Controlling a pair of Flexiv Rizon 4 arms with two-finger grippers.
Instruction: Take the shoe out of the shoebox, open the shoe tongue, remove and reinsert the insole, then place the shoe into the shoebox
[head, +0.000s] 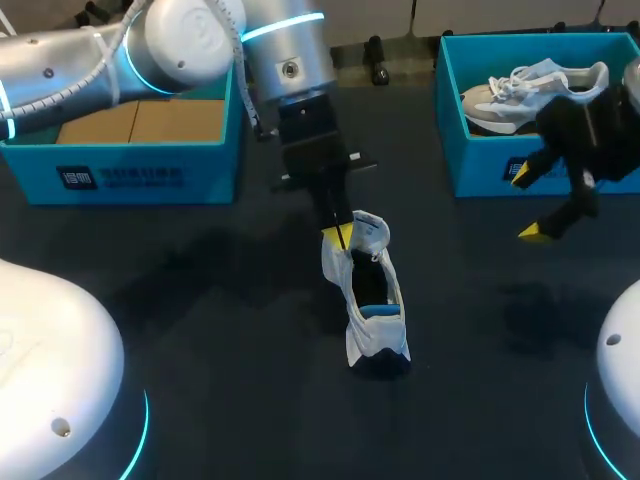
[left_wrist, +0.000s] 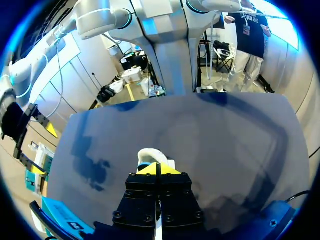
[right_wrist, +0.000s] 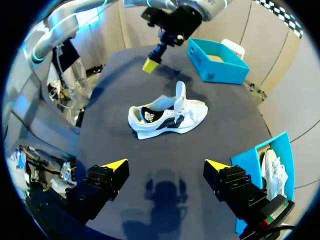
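Observation:
A white shoe (head: 370, 300) stands on its sole in the middle of the dark table, tongue raised and dark insole showing. In the right wrist view the shoe (right_wrist: 167, 115) points its toe toward the far blue box. My left gripper (head: 338, 236) hangs shut just above the shoe's opening, and nothing shows between its yellow tips. In its own view the left gripper (left_wrist: 157, 170) has a white bit of the shoe (left_wrist: 150, 154) just ahead of it. My right gripper (head: 530, 205) is wide open and empty in front of the right box. In its own view the right gripper (right_wrist: 165, 167) looks toward the shoe from a distance.
An open blue shoebox (head: 130, 175) with a brown cardboard floor sits at the back left. A second blue box (head: 480, 170) at the back right holds another white shoe (head: 530, 90). White robot bases (head: 50, 380) fill the near corners.

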